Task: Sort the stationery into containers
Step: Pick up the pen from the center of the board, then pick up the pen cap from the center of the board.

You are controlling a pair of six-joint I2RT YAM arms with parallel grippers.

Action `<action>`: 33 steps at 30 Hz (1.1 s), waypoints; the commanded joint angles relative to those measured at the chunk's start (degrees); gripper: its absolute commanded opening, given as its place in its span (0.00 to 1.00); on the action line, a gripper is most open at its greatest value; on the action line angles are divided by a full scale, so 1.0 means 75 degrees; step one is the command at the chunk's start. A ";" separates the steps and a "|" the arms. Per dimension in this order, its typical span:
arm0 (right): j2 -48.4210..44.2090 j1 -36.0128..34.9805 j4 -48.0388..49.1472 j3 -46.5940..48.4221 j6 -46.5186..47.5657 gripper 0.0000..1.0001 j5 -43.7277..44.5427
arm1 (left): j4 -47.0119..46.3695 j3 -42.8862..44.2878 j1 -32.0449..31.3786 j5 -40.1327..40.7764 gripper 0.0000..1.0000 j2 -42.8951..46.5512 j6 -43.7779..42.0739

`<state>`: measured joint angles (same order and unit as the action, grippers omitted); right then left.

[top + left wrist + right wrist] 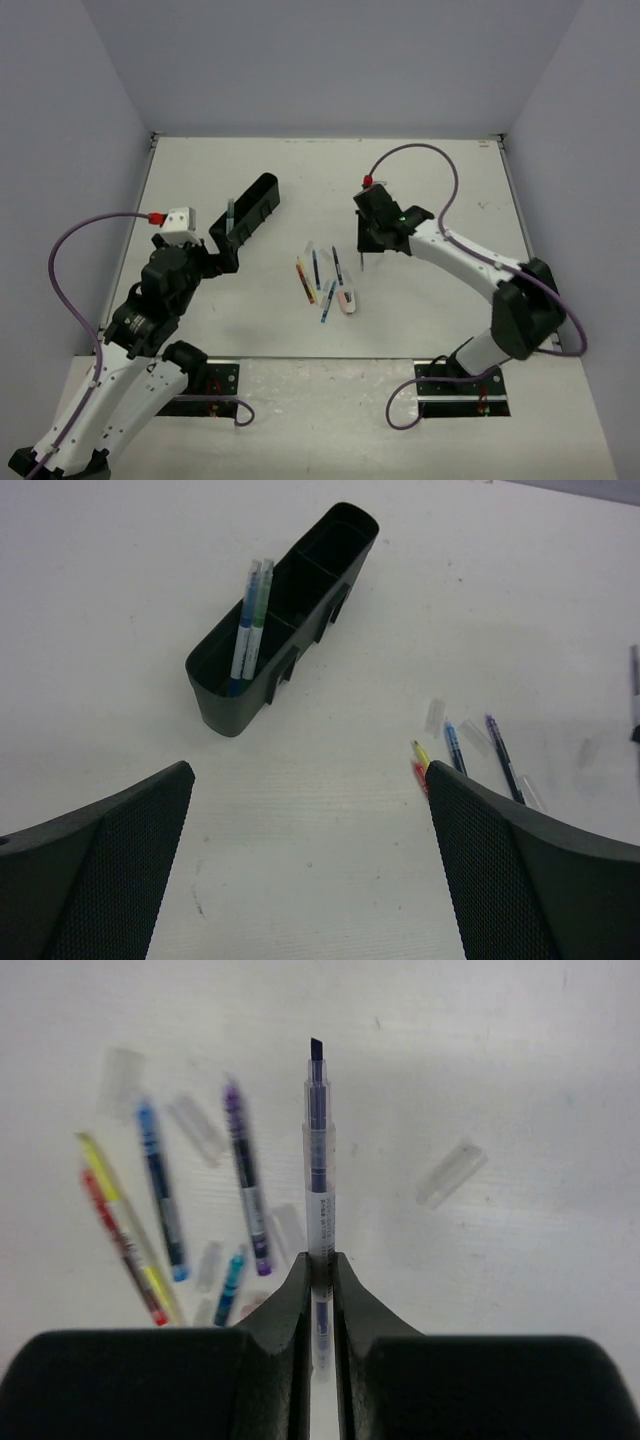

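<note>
from above, the black organiser tray [262,195] lies slantwise on the white table [440,180], left of the middle, with two pens [230,212] standing in its near end. the left gripper [218,258] sits just short of that end; how its jaws stand cannot be told from here. the right gripper [366,242] hangs over the table right of centre, and a thin held marker [361,258] points down from it. between the arms lie a yellow pen [306,285] and a red pen [301,272] close together, a blue pen [316,268], a purple pen [337,265], a teal pen [327,303] and a pinkish object [346,299] just beside it, all well apart from the tray. in the left wrist view the fingers [100,870] are spread wide with only bare table between them. the tray [240,705] lies ahead, apart from them, and the two pens [250,630], one blue and one green, lean in its nearest compartment. in the right wrist view the fingers [290,1310] are pinched tight on the clear barrel of the held marker [320,1190], whose dark chisel tip points away from the camera. whether the tip touches the table cannot be told. the loose pens lie left of it and a clear cap [450,1172] lies to its right.
</note>
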<state>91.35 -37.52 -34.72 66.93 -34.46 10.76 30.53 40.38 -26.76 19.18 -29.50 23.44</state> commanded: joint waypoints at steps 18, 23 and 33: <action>-0.5066 0.0034 0.2552 -0.2692 0.1077 0.00 0.0493 | -0.0795 0.2073 -0.2551 -0.0422 0.95 -0.6091 0.1395; -0.5337 0.0034 0.2508 -0.2776 0.1056 0.00 0.0944 | -0.0844 0.3109 -0.3155 -0.0463 0.49 -0.7948 0.1256; -0.5233 0.0034 0.2426 -0.2703 0.1078 0.00 0.0992 | -0.0768 0.3849 -0.3333 -0.0851 0.25 -0.9566 0.1071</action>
<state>51.75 -37.43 -18.35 46.39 -26.04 16.07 25.60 66.53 -51.55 14.16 -99.34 32.23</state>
